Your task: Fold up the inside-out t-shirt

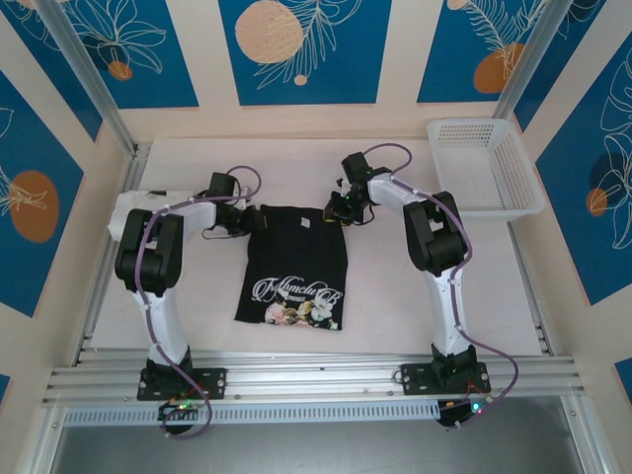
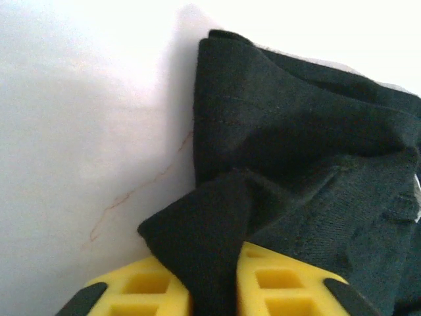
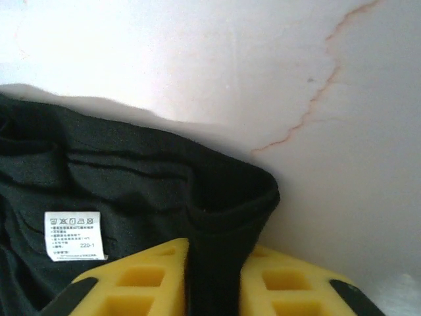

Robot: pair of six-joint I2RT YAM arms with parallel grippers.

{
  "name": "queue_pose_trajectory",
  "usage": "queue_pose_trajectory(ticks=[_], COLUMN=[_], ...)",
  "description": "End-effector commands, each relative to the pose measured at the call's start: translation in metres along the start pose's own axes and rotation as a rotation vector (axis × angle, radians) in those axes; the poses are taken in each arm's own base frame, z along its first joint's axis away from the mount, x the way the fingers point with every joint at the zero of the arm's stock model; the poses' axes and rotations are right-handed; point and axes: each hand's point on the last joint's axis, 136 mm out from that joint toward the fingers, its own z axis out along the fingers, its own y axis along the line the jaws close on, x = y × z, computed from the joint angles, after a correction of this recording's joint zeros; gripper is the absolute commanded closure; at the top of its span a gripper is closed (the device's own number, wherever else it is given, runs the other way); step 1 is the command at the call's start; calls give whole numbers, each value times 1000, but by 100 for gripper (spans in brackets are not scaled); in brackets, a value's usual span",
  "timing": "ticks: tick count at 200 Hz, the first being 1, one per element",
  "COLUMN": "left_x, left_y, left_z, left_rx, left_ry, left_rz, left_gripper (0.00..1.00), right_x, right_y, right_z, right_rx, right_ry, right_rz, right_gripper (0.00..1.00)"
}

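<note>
**Operator:** Where is the shirt?

**Spotter:** Your black t-shirt (image 1: pixel 293 262) lies flat on the white table (image 1: pixel 415 286), between your two arms. The floral print (image 1: pixel 296 311) faces up at the end nearer the bases. The far edge sits right at both grippers.

**Operator:** What is the left hand doing?

**Spotter:** Your left gripper (image 2: pixel 214 276) is pinched narrow on the shirt's far-left corner. In the wrist view you see a fold of black cloth squeezed between the yellow fingers (image 2: pixel 141 283) and bunched up just beyond them.

**Operator:** And the right?

**Spotter:** It is much the same. Your right gripper (image 3: pixel 214 263) is clamped on the far-right corner, with a ridge of black fabric running down between its fingers. The white care label (image 3: pixel 74 235) shows just to the left of them.

**Operator:** Anything else on the table?

**Spotter:** You have a white basket (image 1: pixel 484 168) at the far right, well apart from the shirt, and a white cloth (image 1: pixel 133 207) behind your left arm.
</note>
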Motion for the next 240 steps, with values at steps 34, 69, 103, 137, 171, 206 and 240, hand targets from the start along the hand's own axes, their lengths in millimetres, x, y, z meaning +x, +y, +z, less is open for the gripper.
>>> queue_pose_trajectory(ticks=[34,69,103,137,171,206,240], left_x=[-18,-44,-61,-84,-137,-197,-204], left_y=[-14,-32,-58,-75,-108,-166,-198], left_z=[-3,-38,-59,-71,-102,-162,-206], left_rx=[86,145,238,286,348,442,519], left_ry=[-28,-159,-234,-296,-435,-578,-674], left_rz=[-6,7,18,22,67,154,230], left_gripper=[100,100,100,100,100,100,100], right_x=[-10,-19,-26,-44,-87,-123,-118], right_y=[17,33,51,55,69,107,136], right_z=[-25,-74,-95,-111,-160,-251,-302], right_rx=[-104,-201,-270,-296,-341,-411,-437], right_ry=[-64,-167,-211,-258,-374,-539,-626], right_rz=[-51,-102,-131,-143,-183,-279,-395], right_gripper=[97,100,100,100,100,100,100])
